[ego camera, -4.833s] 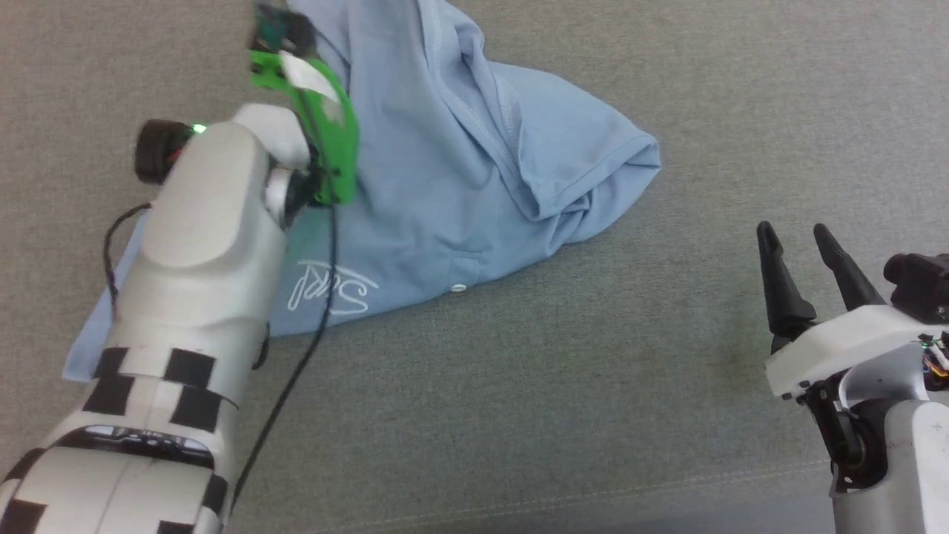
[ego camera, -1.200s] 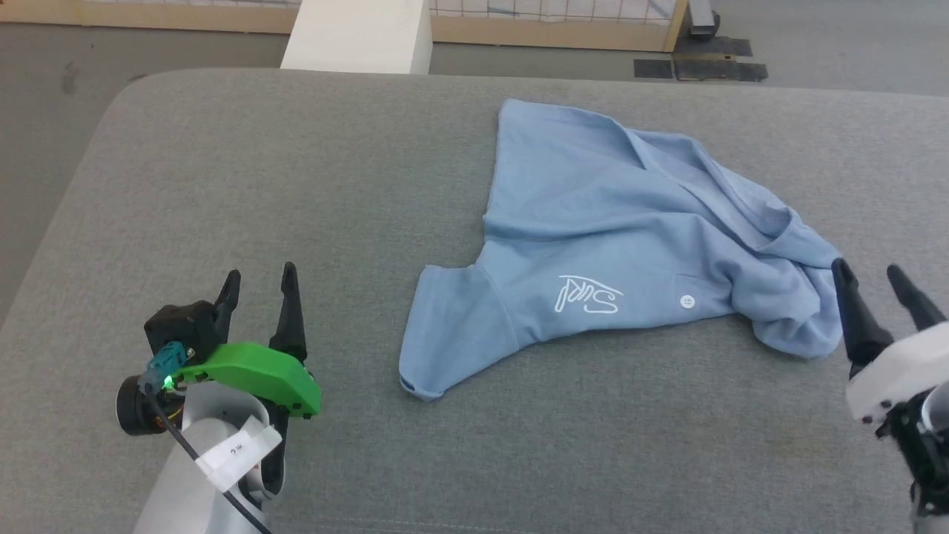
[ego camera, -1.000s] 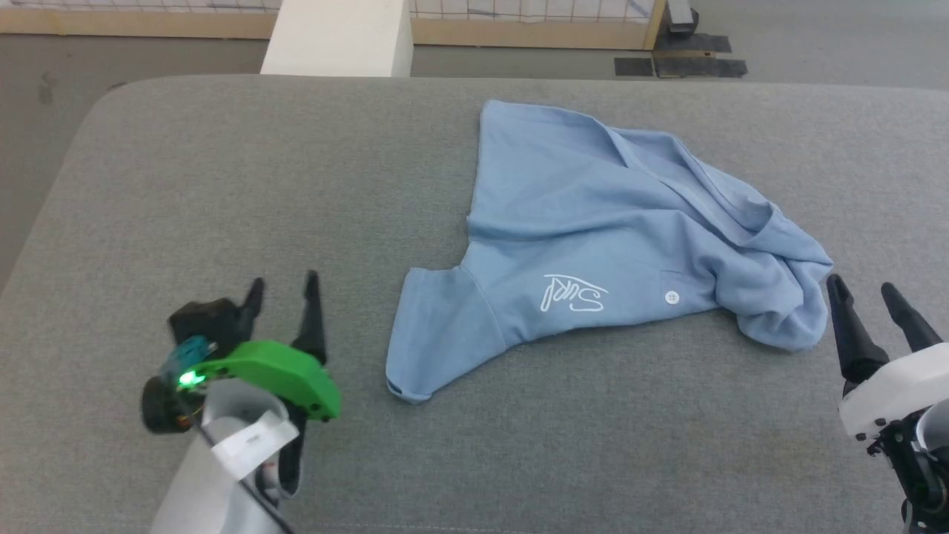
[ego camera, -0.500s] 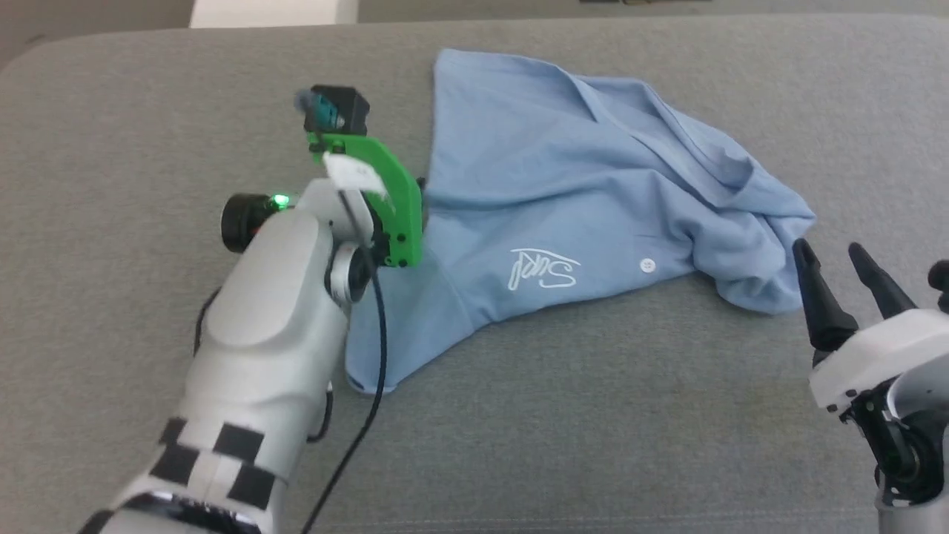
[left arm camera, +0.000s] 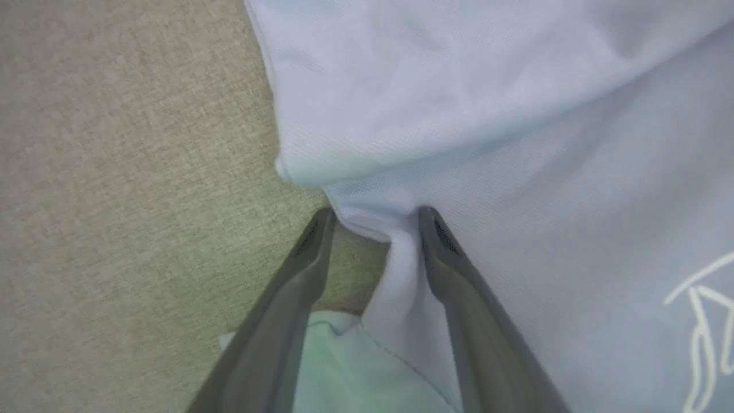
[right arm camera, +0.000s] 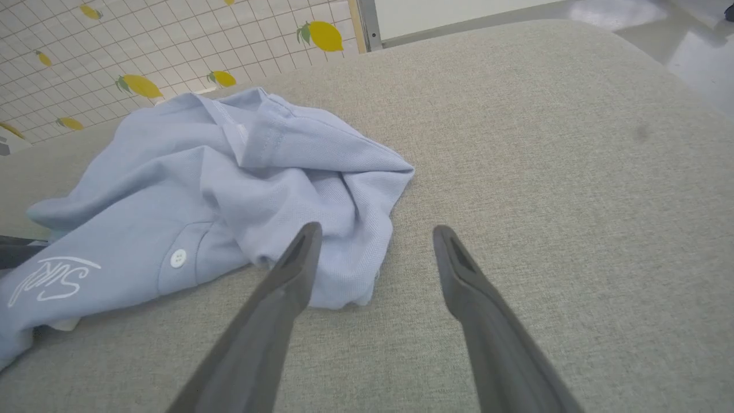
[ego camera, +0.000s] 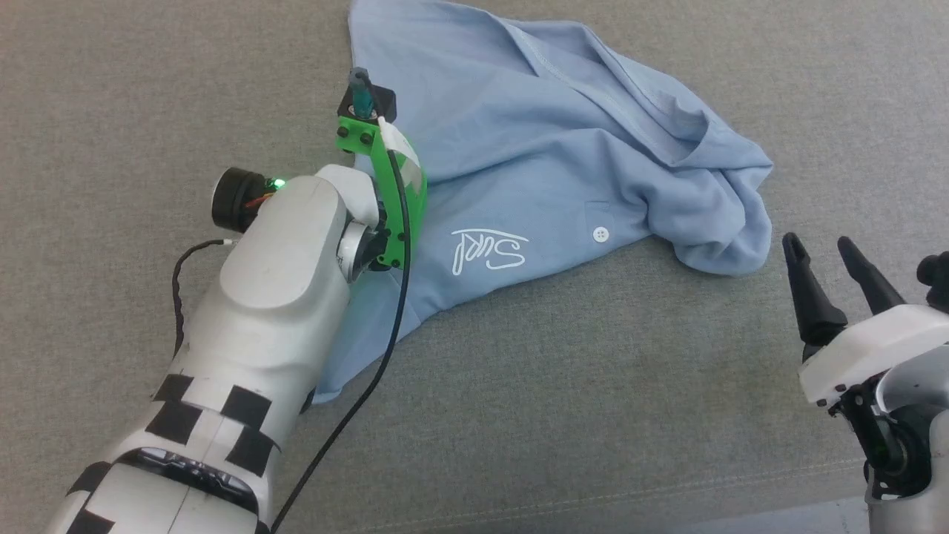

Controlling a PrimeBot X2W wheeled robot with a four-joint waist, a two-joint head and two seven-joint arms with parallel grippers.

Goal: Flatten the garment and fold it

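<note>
The garment (ego camera: 563, 156), a light blue polo shirt, lies crumpled on the grey cushion with its white logo (ego camera: 489, 251) and button (ego camera: 600, 234) facing up. My left arm (ego camera: 282, 252) reaches over its left edge, and the green wrist mount (ego camera: 393, 193) hides the fingers there. In the left wrist view my left gripper (left arm camera: 375, 215) stands open astride a raised fold of the garment (left arm camera: 516, 143) at its edge; the fold touches the right finger only. My right gripper (ego camera: 819, 241) is open beside the bunched right end of the garment (right arm camera: 189, 189), holding nothing (right arm camera: 377, 229).
The grey upholstered surface (ego camera: 556, 386) spreads in front of and to the right of the shirt. A black cable (ego camera: 371, 371) hangs from my left wrist across the shirt's sleeve. A tiled barrier with lemon prints (right arm camera: 143, 51) stands beyond the cushion.
The head camera has tilted down and closer. My left arm swung from the near left onto the shirt's left edge, and its jaws have narrowed around a fold. The right gripper stays open.
</note>
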